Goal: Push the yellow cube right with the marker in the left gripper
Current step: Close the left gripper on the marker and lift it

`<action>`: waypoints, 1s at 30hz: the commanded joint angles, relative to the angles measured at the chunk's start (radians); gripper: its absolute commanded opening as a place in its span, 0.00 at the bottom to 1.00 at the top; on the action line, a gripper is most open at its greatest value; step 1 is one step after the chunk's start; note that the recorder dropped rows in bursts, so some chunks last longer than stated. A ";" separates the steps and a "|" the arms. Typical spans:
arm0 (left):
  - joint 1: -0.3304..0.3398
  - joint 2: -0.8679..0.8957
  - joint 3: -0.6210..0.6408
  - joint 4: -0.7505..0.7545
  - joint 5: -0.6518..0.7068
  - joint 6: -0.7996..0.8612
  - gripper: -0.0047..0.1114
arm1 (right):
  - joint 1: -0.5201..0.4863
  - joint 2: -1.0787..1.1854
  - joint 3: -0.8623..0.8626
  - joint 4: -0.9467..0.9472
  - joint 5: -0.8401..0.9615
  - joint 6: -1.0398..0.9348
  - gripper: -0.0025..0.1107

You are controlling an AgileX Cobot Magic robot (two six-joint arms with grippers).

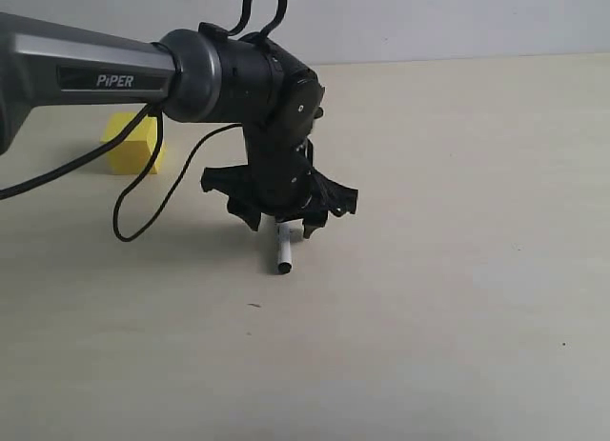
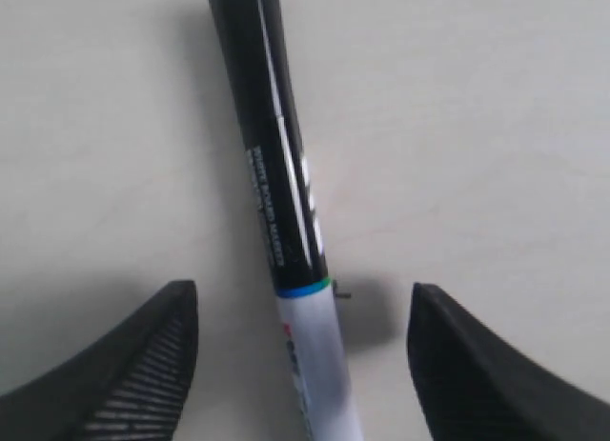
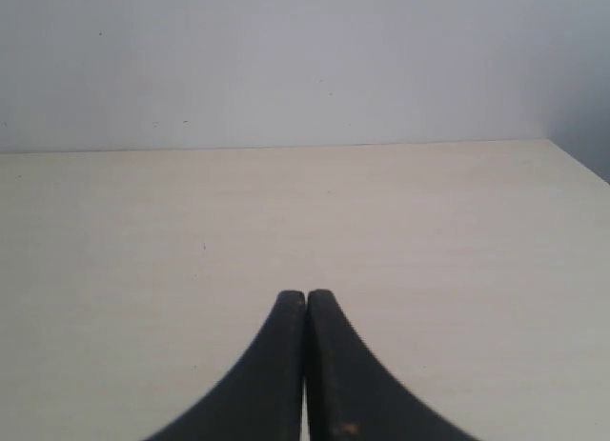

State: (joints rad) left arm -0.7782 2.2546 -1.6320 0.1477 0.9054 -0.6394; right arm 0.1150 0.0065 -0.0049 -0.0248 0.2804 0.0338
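The marker (image 2: pixel 286 222), a glossy black cap half joined to a white barrel by a thin blue-green ring, lies on the table (image 1: pixel 457 317). It lies between the fingers (image 2: pixel 143 365) of the left pincer (image 1: pixel 283 230), which stand wide apart and touch neither side of it. The yellow cube (image 1: pixel 132 144), matte and plain, sits well apart to the left, farther back.

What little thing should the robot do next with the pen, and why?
Probably close the left gripper on the marker. Its fingers stand wide apart, with a gap on each side of the marker, which seems to lie on the table, so nothing is gripped. The yellow cube sits well off, so pushing must wait.
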 commanded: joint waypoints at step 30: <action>-0.001 0.031 0.004 0.018 0.025 0.009 0.04 | 0.002 -0.007 0.005 0.002 -0.013 -0.004 0.02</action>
State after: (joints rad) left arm -0.7782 2.2712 -1.6320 0.1521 0.9094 -0.6337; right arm 0.1150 0.0065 -0.0049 -0.0248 0.2804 0.0338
